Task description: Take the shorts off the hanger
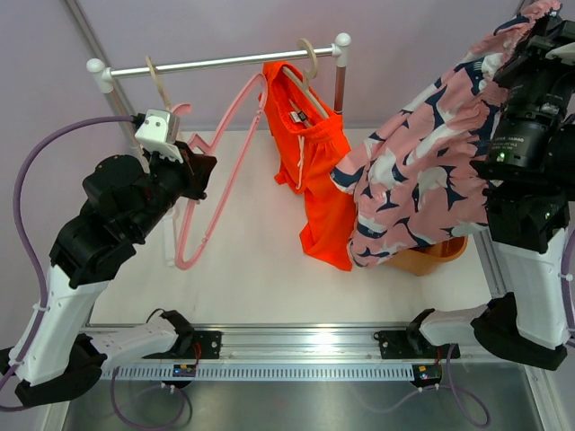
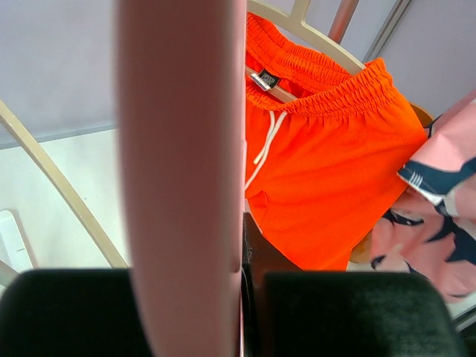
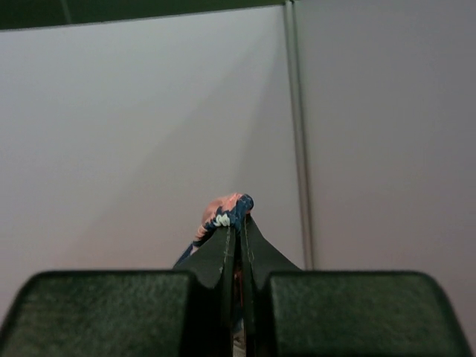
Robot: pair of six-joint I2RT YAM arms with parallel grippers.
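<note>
The bright orange shorts (image 1: 314,171) (image 2: 327,171) hang from a cream hanger (image 1: 307,72) on the rack's rod (image 1: 216,63). My left gripper (image 1: 199,169) (image 2: 238,312) is shut on the bar of an empty pink hanger (image 1: 216,180) (image 2: 182,163), left of the orange pair. The pink shorts with the navy-and-white pattern (image 1: 422,171) (image 2: 439,223) dangle free, off any hanger. My right gripper (image 1: 537,31) (image 3: 239,230) is raised high at the right. It is shut on the edge of the patterned shorts (image 3: 227,212).
Another empty cream hanger (image 1: 157,79) (image 2: 59,186) hangs on the rod at the left. An orange-brown basket (image 1: 436,256) sits on the table under the patterned shorts. The rack's posts (image 1: 340,76) stand at the back, with a wall close behind.
</note>
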